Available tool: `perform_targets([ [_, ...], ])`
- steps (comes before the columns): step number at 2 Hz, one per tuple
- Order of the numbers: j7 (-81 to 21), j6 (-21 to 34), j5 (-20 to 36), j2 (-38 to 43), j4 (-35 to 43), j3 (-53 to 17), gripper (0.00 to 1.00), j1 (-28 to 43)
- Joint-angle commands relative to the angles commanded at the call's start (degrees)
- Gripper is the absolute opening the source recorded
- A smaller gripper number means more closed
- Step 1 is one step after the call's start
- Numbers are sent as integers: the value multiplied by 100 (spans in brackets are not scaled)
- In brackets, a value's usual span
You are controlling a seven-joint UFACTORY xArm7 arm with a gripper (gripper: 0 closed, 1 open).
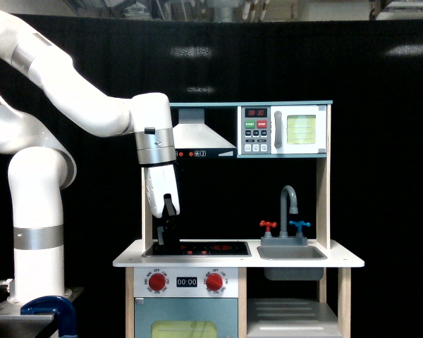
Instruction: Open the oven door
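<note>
The white robot arm [70,98] comes in from the exterior view's left and bends down over the toy kitchen [240,262]. Its gripper [168,236] is dark and hangs just above the left end of the black stove top [197,248], w/ the red rings on it. The gripper is seen against a black background, so I cannot tell if the fingers are wide or narrow, and nothing is seen in it.

The microwave door [301,129] is high up on the exterior view's right, under the top shelf of the kitchen, well apart from the gripper. It is a small white frame w/ a pale yellow-green window, and it looks flat and closed against its box. The grey handle [278,129] stands vertical at the left edge of the door. Just beside it, to the left, is the button panel [256,129]: a red digital display on top, digits too small to read for sure, then a green button "START" and a red button, its word too small to read, then small grey keys.

Left of the panel is the white hood [201,134], w/ a strip of small icons under it, not readable.

Lower, the sink [291,251] has a grey tap [289,204] and a red and a blue handle. On the front below the stove are two red knobs [157,282] w/ "OFF" and numbers around, and between them a display "00:00" [187,282]. Under that is the light-blue door [186,318] w/ a yellow-green window.
</note>
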Motion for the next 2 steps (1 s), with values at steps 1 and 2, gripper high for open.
perform_targets([
  [1,-2176,-496,1228,1320,1328,-909,100,1712],
  [2,-6465,1121,3277,2871,3238,-2801,100,3118],
])
